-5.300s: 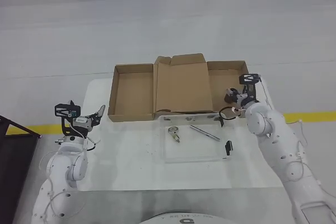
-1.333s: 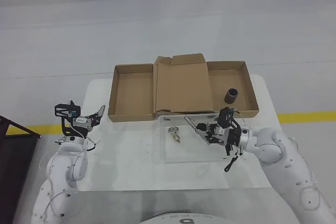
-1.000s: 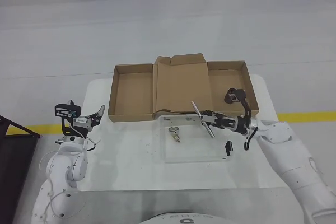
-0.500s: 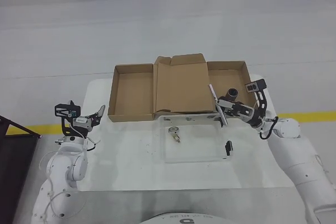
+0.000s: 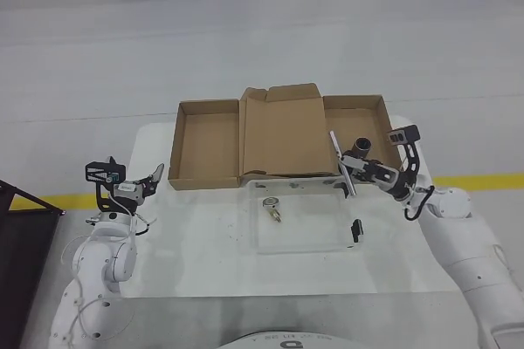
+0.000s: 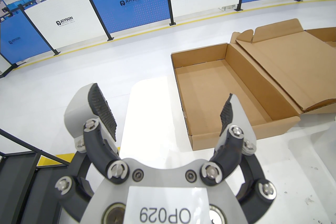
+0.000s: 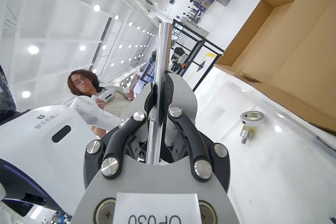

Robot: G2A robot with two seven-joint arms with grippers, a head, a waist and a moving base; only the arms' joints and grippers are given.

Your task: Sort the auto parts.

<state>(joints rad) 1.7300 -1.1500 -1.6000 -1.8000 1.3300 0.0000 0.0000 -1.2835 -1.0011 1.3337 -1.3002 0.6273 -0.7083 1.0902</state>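
Top view, nearest the robot: a small black part [image 5: 356, 230] lies at the right edge of a clear tray [image 5: 306, 237] on the white tabletop [image 5: 201, 253]. Slightly farther in, on the tray's left half, rests a ring clamp [image 5: 271, 208] with a short stud. In the right wrist view the same ring clamp [image 7: 251, 118] lies flat on the glossy surface, well apart from anything else.

Beyond the tray's far right corner, the right tool [image 5: 348, 168] is clamped on a metal rod [image 5: 336, 147]. In the right wrist view both pads of the right tool [image 7: 158, 82] press against the metal rod [image 7: 163, 51], which sticks out well past the fingertips. From above, the rod's far end lies over the line where the box's middle flap meets its right compartment.

At the tabletop's left edge, the left tool [image 5: 153, 174] hovers with nothing in it. In the left wrist view the left tool [image 6: 161, 91] has its jaws spread wide.

Farthest back stands the cardboard box [image 5: 205, 179]. A black cylinder [image 5: 364, 143] sits in its right compartment.
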